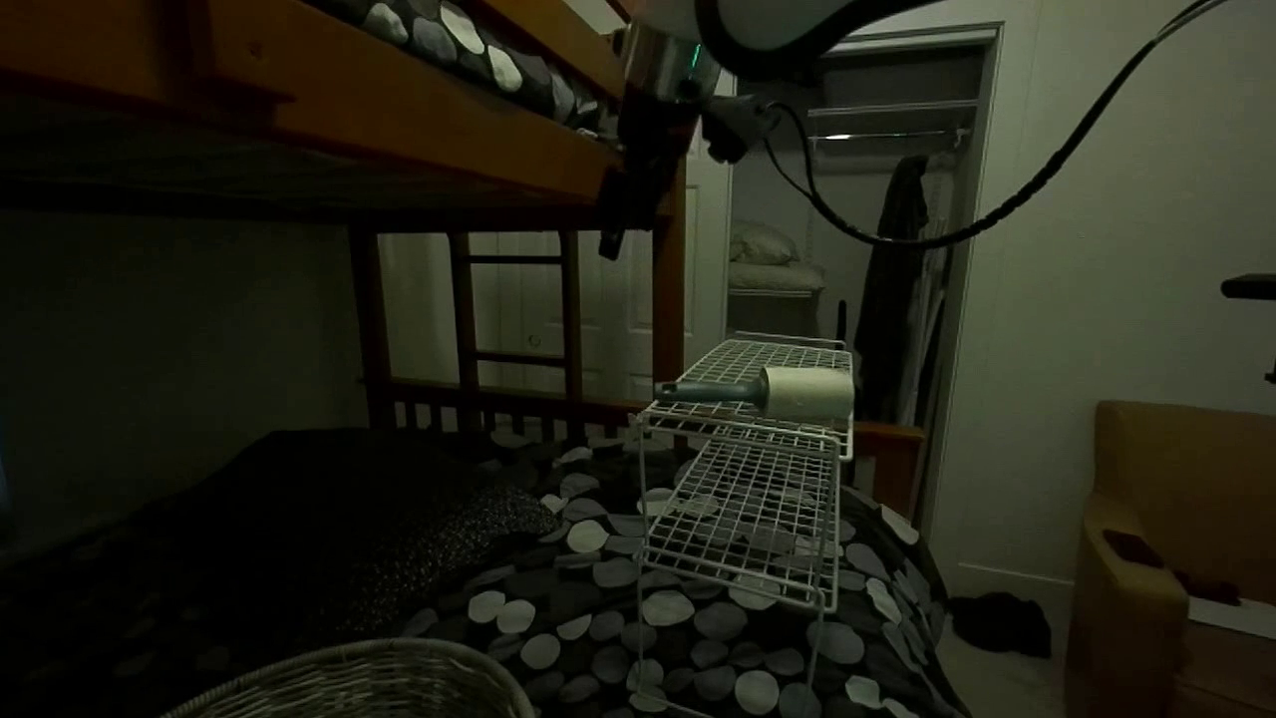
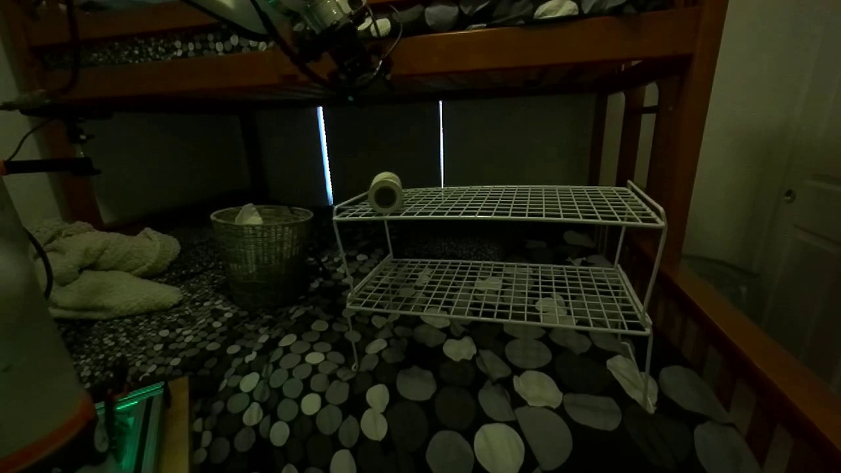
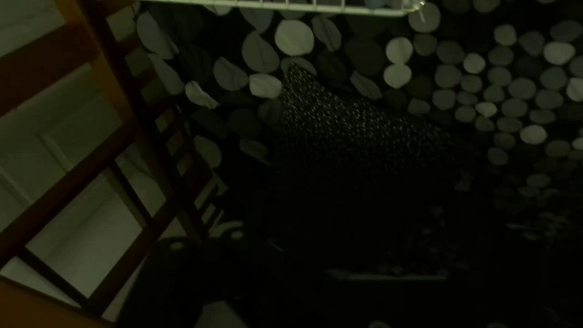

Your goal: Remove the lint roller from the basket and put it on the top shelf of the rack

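The lint roller, a whitish roll (image 1: 807, 392) with a blue-grey handle, lies on its side on the top tier of the white wire rack (image 1: 738, 429). In an exterior view its round end (image 2: 386, 193) sits at the rack's left end. The basket (image 2: 263, 256) stands on the bed left of the rack, with something white showing at its rim. Its rim also shows in an exterior view (image 1: 389, 653). My gripper (image 1: 623, 234) is high above the bed, apart from roller and rack, holding nothing visible. Its fingers are wide open. The wrist view shows the rack's edge (image 3: 314, 7).
The upper bunk's wooden rail (image 1: 429, 130) is close beside my arm. A dark pillow (image 3: 360, 123) lies on the dotted bedding below the gripper. A pale blanket (image 2: 105, 263) lies left of the basket. The bed's ladder (image 3: 127, 196) and end frame stand past the rack.
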You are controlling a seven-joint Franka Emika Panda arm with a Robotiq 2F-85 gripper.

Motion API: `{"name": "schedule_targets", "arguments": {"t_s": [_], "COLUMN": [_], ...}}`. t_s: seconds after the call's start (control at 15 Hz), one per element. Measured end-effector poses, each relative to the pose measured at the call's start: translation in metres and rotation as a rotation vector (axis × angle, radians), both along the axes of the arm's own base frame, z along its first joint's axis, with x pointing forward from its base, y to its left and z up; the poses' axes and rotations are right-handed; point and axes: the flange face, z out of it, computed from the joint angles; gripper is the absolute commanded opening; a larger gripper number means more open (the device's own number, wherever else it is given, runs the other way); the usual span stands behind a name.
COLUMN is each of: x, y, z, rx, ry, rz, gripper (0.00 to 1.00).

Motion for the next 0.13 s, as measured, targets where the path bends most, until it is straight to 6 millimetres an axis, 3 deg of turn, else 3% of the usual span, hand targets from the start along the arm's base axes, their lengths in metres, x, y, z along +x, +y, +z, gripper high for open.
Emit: {"name": "schedule_targets", "arguments": {"t_s": [0.13], "x": [-0.025], "y": [0.000], "z": [0.010], "rx": [0.110], "ry": [-0.027], "rz": [0.069], "gripper": [1.00]}}
